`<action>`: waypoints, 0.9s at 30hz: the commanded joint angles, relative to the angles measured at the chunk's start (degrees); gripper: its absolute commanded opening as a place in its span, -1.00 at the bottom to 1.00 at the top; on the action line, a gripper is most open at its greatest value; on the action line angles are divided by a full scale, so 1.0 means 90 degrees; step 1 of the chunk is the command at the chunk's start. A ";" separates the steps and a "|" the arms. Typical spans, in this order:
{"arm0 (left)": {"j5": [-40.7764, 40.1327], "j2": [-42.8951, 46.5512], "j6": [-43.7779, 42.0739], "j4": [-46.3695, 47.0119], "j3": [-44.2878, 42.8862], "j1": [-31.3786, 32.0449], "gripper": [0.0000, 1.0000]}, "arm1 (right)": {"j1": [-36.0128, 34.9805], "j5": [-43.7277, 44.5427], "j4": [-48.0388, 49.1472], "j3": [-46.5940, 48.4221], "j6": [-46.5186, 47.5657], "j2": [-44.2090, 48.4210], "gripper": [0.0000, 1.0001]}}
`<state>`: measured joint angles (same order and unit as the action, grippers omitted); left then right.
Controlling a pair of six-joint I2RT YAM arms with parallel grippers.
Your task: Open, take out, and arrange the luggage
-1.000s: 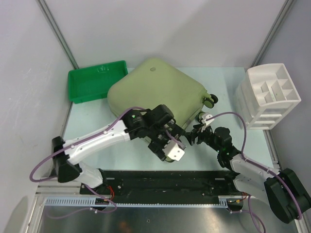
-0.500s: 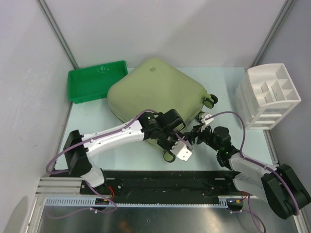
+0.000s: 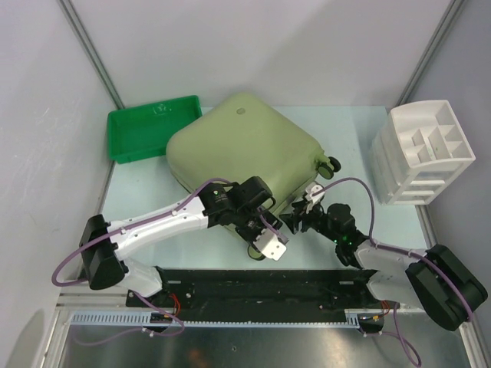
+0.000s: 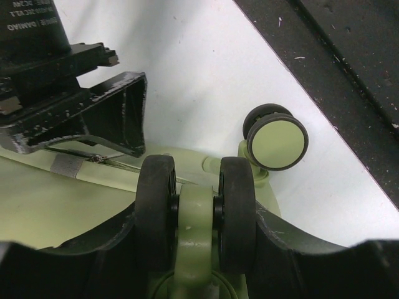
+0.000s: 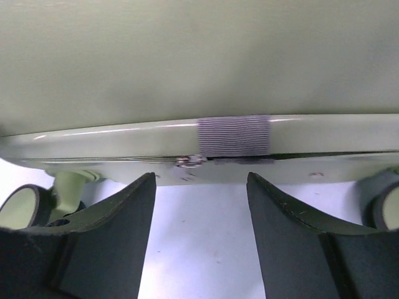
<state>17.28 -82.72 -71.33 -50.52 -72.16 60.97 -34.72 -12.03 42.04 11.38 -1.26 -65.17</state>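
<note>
Left wrist: left gripper clamps luggage wheel, right gripper open; second wheel alongside.

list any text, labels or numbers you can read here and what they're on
Black housing: white print, upside down and cut off, unreadable.
Green tray: raised mark on the far wall, too small to read.
Luggage: round badge, no legible text.
</note>
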 commanded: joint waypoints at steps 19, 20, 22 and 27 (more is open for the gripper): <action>-0.0055 0.0323 0.0494 -0.0881 0.0273 -0.0505 -1.00 | -0.0205 0.0888 0.0524 0.0191 0.0042 -0.0191 -0.71; -0.0064 0.0333 0.0504 -0.0881 0.0293 -0.0515 -1.00 | -0.0205 0.0830 0.0495 0.0133 0.0061 -0.0133 -0.73; -0.0064 0.0363 0.0504 -0.0871 0.0313 -0.0544 -1.00 | -0.0195 0.0780 0.0456 0.0064 0.0081 -0.0093 -0.83; -0.0035 0.0402 0.0475 -0.0890 0.0342 -0.0602 -1.00 | -0.0185 0.0439 0.0563 0.0044 0.0120 -0.0074 -0.92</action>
<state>18.90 -81.32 -71.18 -50.24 -70.94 59.90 -36.88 -6.59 44.01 11.70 -0.80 -67.16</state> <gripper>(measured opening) 0.550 0.162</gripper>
